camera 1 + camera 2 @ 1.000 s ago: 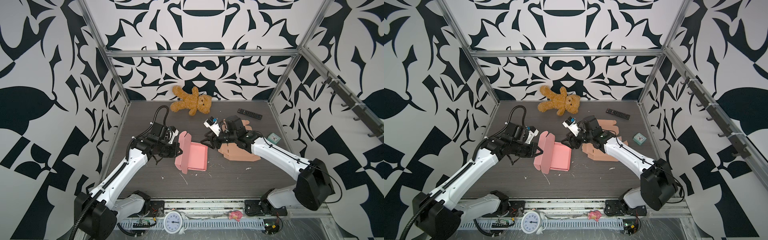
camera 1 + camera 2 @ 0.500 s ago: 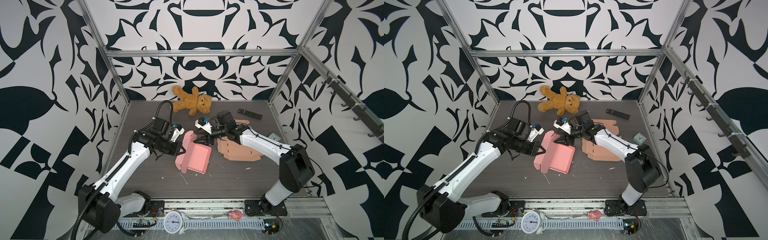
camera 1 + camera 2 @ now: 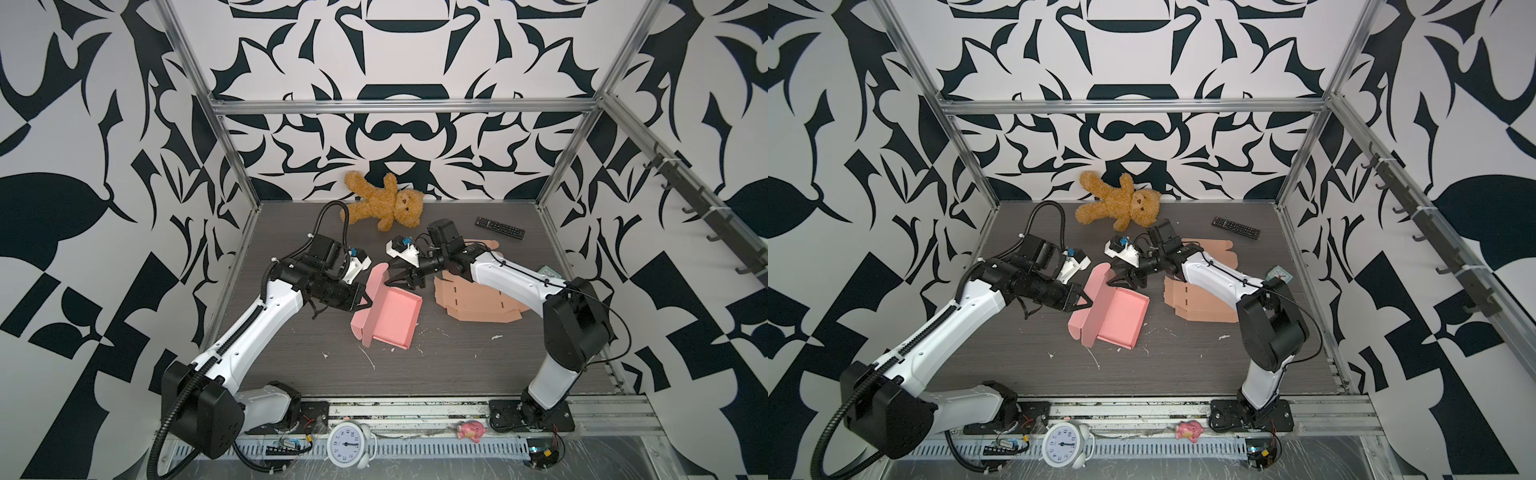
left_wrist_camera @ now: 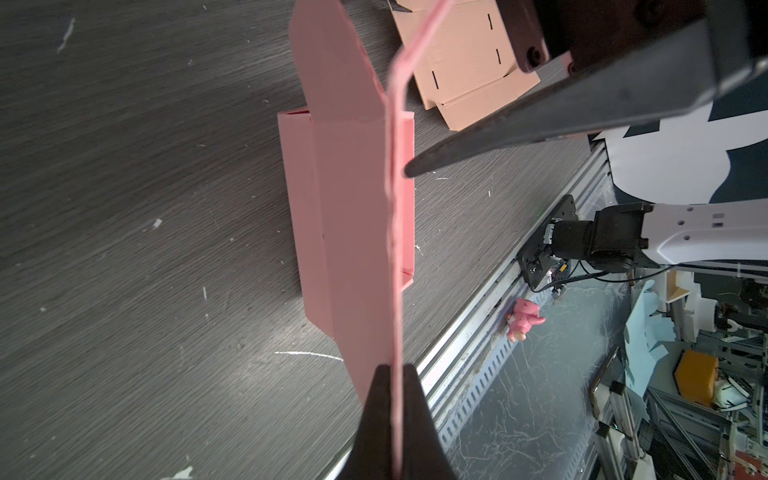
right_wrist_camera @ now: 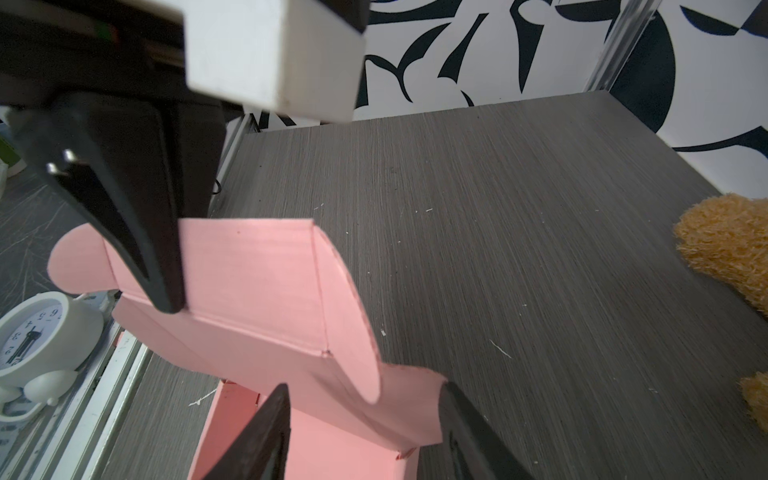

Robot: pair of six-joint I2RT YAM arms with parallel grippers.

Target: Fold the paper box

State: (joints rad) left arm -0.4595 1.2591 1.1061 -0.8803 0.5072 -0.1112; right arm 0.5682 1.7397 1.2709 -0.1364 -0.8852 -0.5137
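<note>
Pink paper box [image 3: 390,322]: one, mid-table, part folded.
Left gripper [image 3: 368,301] clamps its raised flap; right gripper [image 3: 402,282], jaws apart, straddles its far corner. Flat brown cardboard [image 3: 473,299] lies beside; one teddy bear [image 3: 384,205] and one remote [image 3: 500,227] behind.

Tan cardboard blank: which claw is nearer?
Right. The right claw is open at the far end of the pink box, close beside the tan blank; the left claw, shut on the box's raised flap, sits across the box.

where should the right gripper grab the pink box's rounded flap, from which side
Pinch the rounded flap at its free curved edge, coming from the far end of the pink box: it stands thin and upright, away from the left gripper.
</note>
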